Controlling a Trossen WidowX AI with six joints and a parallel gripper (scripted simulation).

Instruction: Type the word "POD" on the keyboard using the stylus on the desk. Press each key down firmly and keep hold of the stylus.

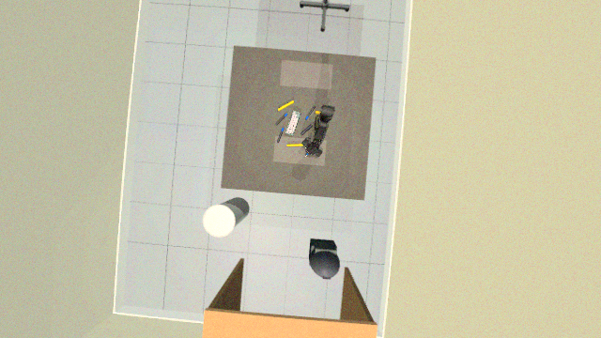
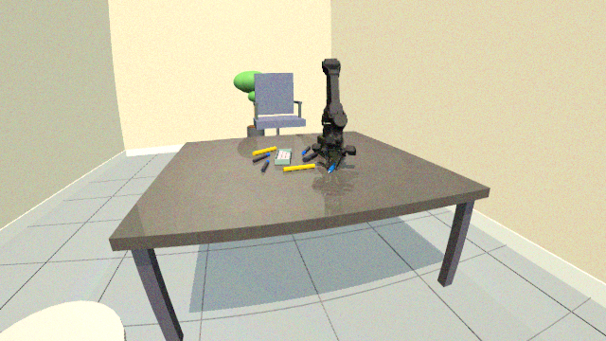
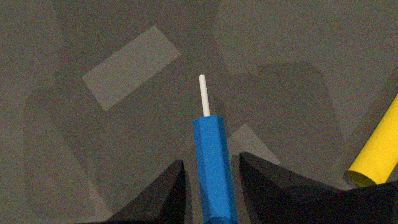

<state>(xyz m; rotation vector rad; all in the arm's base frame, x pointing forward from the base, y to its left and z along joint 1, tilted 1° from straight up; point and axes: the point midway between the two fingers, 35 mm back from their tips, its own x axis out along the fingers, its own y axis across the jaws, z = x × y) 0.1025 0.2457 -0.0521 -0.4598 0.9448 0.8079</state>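
The blue stylus (image 3: 214, 165) (image 2: 331, 168) with a thin white tip lies on the desk, its tip pointing up the wrist view. My gripper (image 3: 211, 157) (image 2: 333, 164) is partly open just above it, pointing down. One finger is on each side of the stylus, with a visible gap between each finger and the blue body. The stylus's rear end is hidden below the wrist view's edge. The small keyboard (image 1: 293, 123) (image 2: 283, 156), with a green-grey case and pale keys, lies left of the arm in the top and exterior views.
A yellow stick (image 1: 294, 145) (image 2: 299, 168) (image 3: 381, 145) lies between the gripper and the keyboard's near side. Another yellow stick (image 1: 285, 105) (image 2: 264, 151) lies beyond the keyboard. Several dark sticks, some with blue ends, lie on both sides of the keyboard.
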